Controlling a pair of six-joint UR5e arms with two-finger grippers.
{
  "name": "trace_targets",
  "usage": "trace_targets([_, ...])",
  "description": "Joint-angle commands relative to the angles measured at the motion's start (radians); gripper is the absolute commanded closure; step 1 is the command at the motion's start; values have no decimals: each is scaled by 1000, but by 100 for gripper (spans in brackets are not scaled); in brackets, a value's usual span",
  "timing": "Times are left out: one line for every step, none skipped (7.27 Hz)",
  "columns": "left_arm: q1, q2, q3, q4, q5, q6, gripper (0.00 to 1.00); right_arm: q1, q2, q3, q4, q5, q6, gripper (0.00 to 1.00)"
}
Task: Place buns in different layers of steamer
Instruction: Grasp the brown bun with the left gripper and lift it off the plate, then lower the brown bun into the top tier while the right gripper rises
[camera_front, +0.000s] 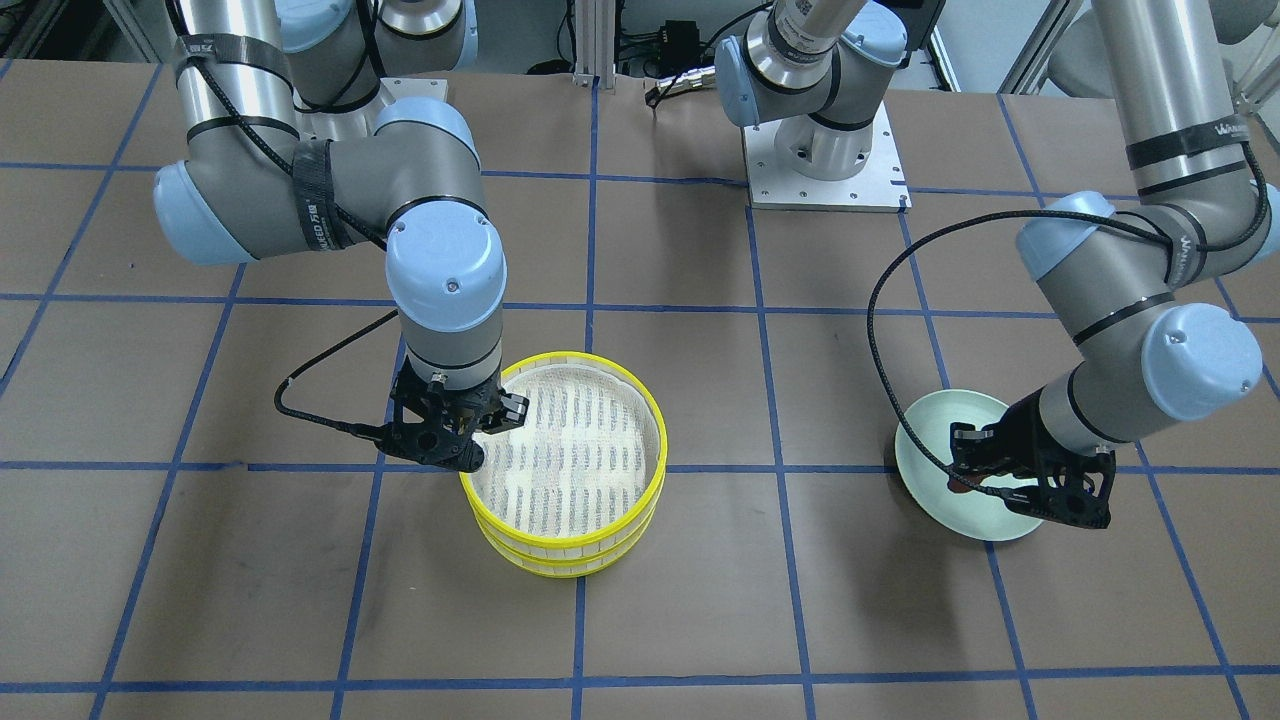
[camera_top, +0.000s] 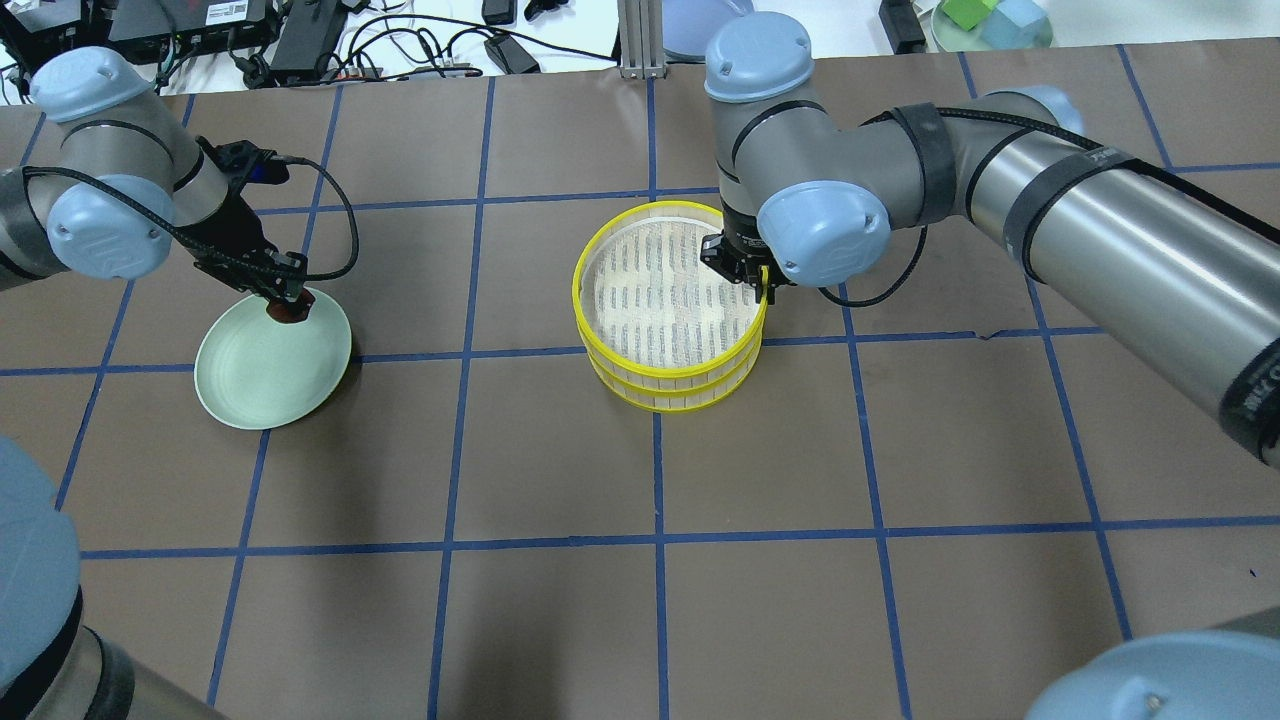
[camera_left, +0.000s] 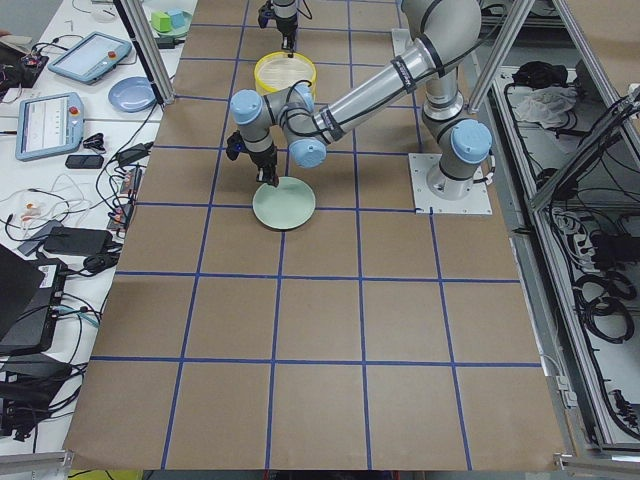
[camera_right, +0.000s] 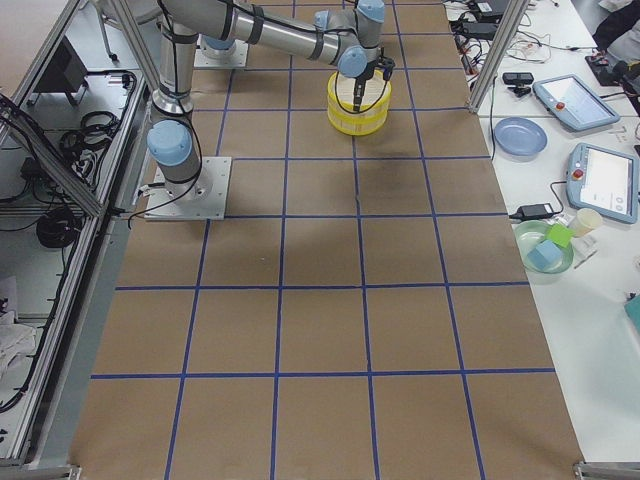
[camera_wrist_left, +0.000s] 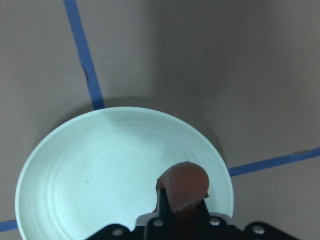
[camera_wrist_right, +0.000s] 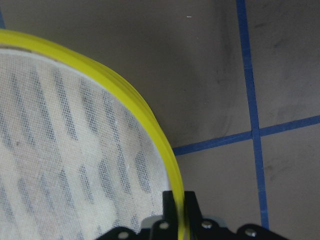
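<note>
Pinching rounded reddish-brown bun (camera_wrist_left: 183, 184), left claw (camera_top: 286, 303)

Robotics lab: blue-taped grid table (camera_left: 320, 320), teach pendants (camera_left: 45, 125), cable tangles (camera_left: 603, 295).

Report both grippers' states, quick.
Left gripper: closed on the brown bun, over the plate.
Right gripper: closed on the top tray, at its yellow rim.
</note>
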Motion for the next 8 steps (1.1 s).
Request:
trace_targets([-100, 68, 0, -22, -41, -219, 100, 2, 1, 6, 3, -3, -9, 0])
trace_targets([-151, 94, 0, -22, -85, -334, 100, -1, -11, -3, 3, -5, -19, 0])
trace_targets([-183, 114, 0, -16, -165, -424, 100, -10, -45, -24, 0, 15, -24, 0])
trace_targets([-214, 131, 0, -13, -210, -474, 100, -29, -94, -61, 27, 17, -29, 0])
trace_targets([-263, 145, 2, -8, -243, -525, 100, -48, -149, -107, 146, 24, -47, 0])
trace_targets([-310, 149, 2, 39, -286, -631, 100, -100, -189, -158, 249, 41, -70, 0])
trace_targets([-355, 143, 0, 106, -355, -727, 100, -140, -220, -194, 321, 140, -81, 0])
trace_targets([-395, 130, 0, 145, -415, -799, 100, -168, -223, -193, 327, 145, -136, 0])
